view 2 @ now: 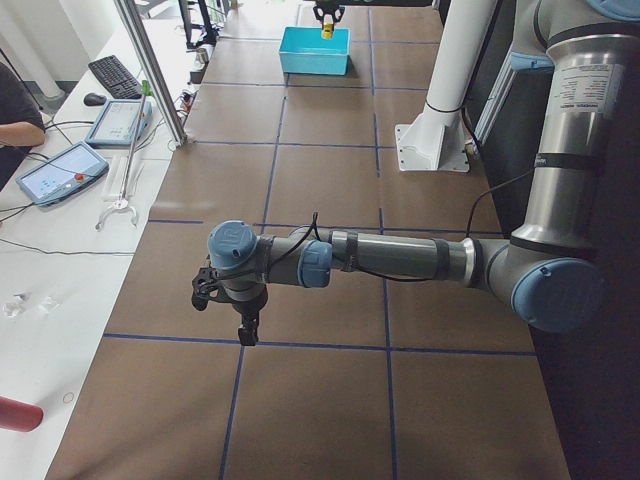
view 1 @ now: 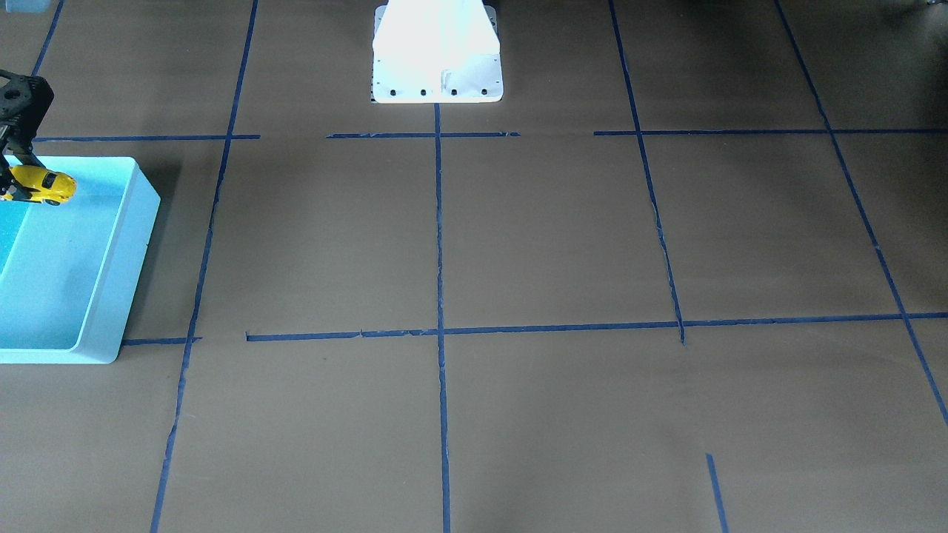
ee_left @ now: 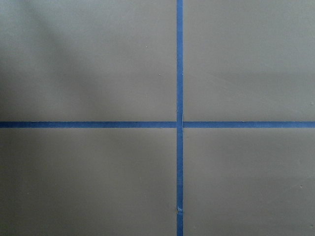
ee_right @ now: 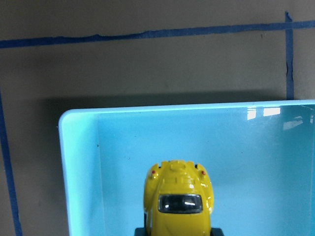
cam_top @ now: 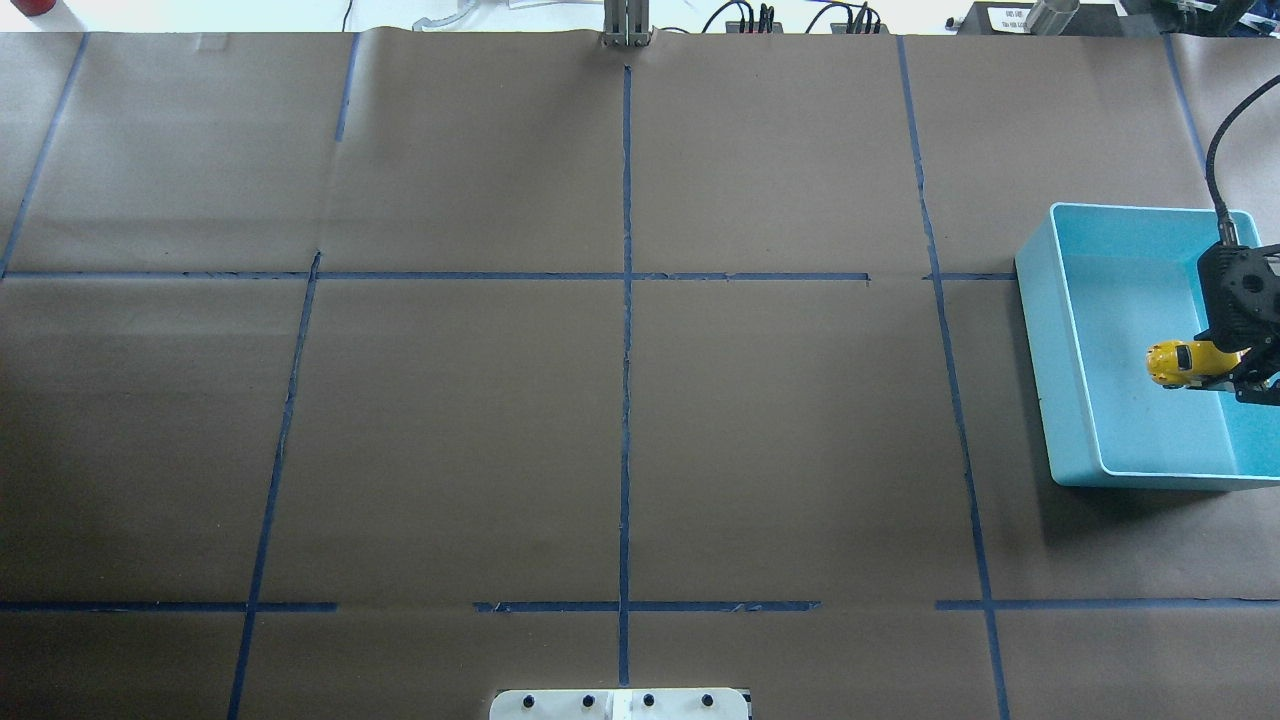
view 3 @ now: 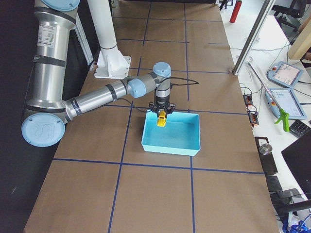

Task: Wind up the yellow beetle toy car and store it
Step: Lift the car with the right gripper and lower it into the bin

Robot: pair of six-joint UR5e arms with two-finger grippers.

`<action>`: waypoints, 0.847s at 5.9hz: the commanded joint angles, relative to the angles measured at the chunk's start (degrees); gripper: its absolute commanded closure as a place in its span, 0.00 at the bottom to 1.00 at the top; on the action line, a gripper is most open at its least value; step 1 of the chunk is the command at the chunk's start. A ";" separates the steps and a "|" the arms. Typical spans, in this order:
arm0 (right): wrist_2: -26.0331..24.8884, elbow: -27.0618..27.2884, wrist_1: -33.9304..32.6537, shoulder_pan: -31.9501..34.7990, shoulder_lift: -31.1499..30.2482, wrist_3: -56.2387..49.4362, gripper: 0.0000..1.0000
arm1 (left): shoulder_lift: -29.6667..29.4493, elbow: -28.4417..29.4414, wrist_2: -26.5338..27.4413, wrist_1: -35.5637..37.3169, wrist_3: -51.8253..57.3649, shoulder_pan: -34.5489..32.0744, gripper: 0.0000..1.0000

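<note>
The yellow beetle toy car (cam_top: 1175,362) is held in my right gripper (cam_top: 1240,375), which is shut on it. The car hangs with one end down over the inside of the light blue bin (cam_top: 1035,340) at the table's right end, nearer the bin's robot-side wall. The right wrist view shows the car (ee_right: 178,196) from above with the bin's corner (ee_right: 78,167) beyond it. The front view shows car (view 1: 41,183) and bin (view 1: 141,222) at its left edge. My left gripper (view 2: 245,325) hovers over bare table far from the bin; I cannot tell whether it is open or shut.
The brown paper-covered table carries a grid of blue tape lines (ee_left: 179,123). The white robot base (view 1: 437,52) stands at mid-table on the robot's side. Tablets and cables (view 3: 286,75) lie on the operators' bench beyond the far edge.
</note>
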 commanded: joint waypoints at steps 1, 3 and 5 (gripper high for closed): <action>3.66 -11.81 21.35 -0.05 -1.39 7.22 0.99 | 0.00 -0.08 -0.04 -0.02 0.00 0.00 0.00; 3.49 -14.39 23.11 -0.31 -0.78 6.75 0.99 | 0.00 -0.25 -0.04 -0.02 0.00 -0.09 0.00; 3.49 -17.37 23.11 -1.19 1.76 6.49 0.99 | 0.00 -0.52 -0.04 0.06 0.00 0.00 0.00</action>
